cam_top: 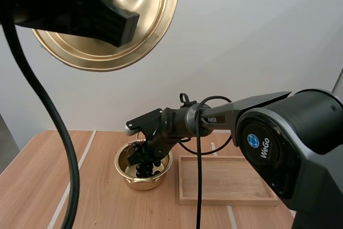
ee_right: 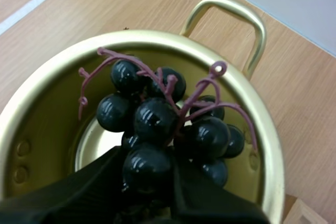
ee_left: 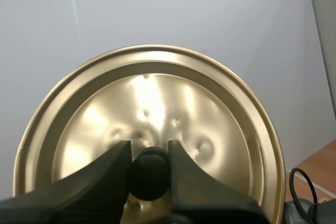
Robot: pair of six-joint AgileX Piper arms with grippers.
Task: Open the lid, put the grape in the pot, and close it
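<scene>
A gold pot [cam_top: 124,164] stands open on the wooden table, left of the tray. My right gripper [cam_top: 143,163] reaches down into it, shut on a bunch of dark grapes [ee_right: 157,124] with purple stems; the bunch hangs inside the pot [ee_right: 262,150], just above its bottom. My left gripper [ee_left: 149,174] is raised high, shut on the black knob [ee_left: 149,171] of the gold lid [ee_left: 226,124]. In the high view the lid [cam_top: 144,30] hangs tilted near the camera, far above the table.
A shallow wooden tray [cam_top: 225,181] lies right of the pot, close to its rim. White stripes run across the tabletop. A pot handle [ee_right: 231,19] sticks out on the far side.
</scene>
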